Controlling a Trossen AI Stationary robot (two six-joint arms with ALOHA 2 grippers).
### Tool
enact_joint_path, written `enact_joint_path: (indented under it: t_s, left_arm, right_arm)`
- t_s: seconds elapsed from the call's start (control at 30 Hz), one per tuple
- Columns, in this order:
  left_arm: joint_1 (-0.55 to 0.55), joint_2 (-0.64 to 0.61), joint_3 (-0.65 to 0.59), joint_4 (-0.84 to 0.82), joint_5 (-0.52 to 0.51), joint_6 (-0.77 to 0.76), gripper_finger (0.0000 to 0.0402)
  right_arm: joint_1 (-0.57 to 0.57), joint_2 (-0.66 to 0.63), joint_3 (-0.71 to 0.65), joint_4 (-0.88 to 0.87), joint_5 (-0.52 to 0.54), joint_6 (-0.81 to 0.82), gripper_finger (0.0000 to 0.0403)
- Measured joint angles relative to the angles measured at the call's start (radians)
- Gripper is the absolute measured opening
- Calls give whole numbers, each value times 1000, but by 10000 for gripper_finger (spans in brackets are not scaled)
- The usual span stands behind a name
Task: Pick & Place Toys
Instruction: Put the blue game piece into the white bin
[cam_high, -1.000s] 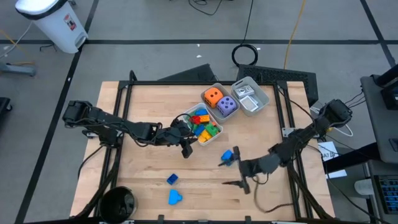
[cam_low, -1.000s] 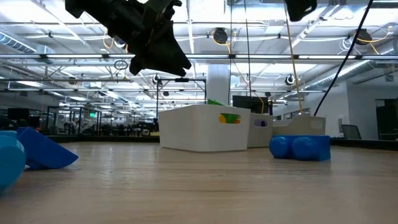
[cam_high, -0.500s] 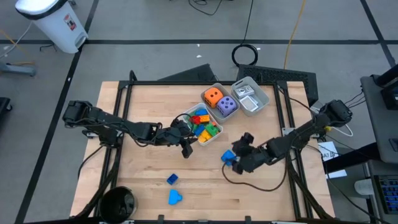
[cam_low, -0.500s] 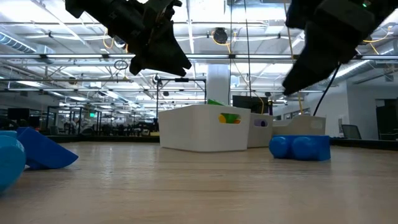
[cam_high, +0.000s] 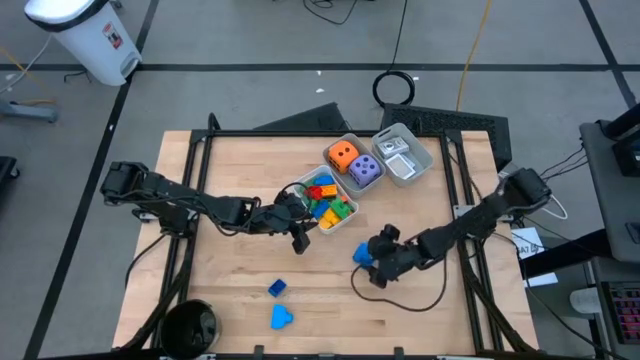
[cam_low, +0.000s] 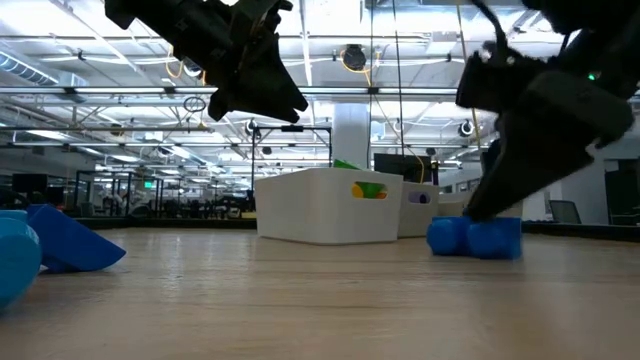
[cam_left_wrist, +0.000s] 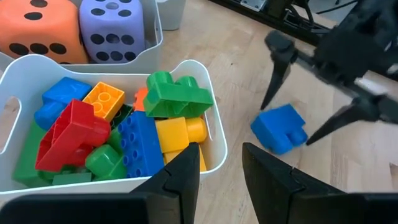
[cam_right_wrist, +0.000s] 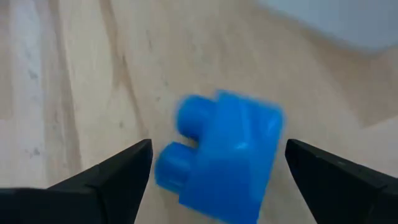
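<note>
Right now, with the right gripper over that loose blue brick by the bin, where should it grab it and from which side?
Judging by its pose, take the blue brick across its studded side and the side opposite, coming in at a slant. The right gripper is open with a finger on each side, and the two studs point sideways, so the studs face one pad and the side opposite them faces the other. It lies apart from the white bin, so both sides look clear.

— What could not be verified?

— Blue brick (cam_right_wrist: 221, 155): blurred in the right wrist view, studs indistinct. In the low view the right gripper (cam_low: 500, 205) covers part of it.

— Anything else?

— Two blue pieces (cam_low: 45, 250) are cut off at the low view's left edge. The contents of the clear tray (cam_high: 403, 154) are too small to identify from above.
</note>
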Motion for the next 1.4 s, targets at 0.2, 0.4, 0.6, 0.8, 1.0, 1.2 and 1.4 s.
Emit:
enact_joint_path:
  t_s: [0.2,0.4,0.6,0.8,1.0,1.2,1.4]
  left_arm:
    - [0,0,0,0,0,0,129]
    - [0,0,0,0,0,1,129]
    - [0,0,0,-1,0,1,129]
    - [0,0,0,-1,0,1,129]
    - [0,0,0,-2,0,1,129]
    - [0,0,0,3,0,1,129]
    - [0,0,0,31,1,1,129]
  right_arm:
    - [-21,75,1,5,-24,15,339]
    - [-24,94,1,56,-24,-109,314]
    - [-27,90,-1,130,-27,-289,290]
    - [-53,90,-1,165,-30,-280,259]
    - [-52,88,-1,165,-47,-270,233]
    - [-52,25,9,241,-61,-299,233]
    - [-114,-48,38,430,-52,-452,245]
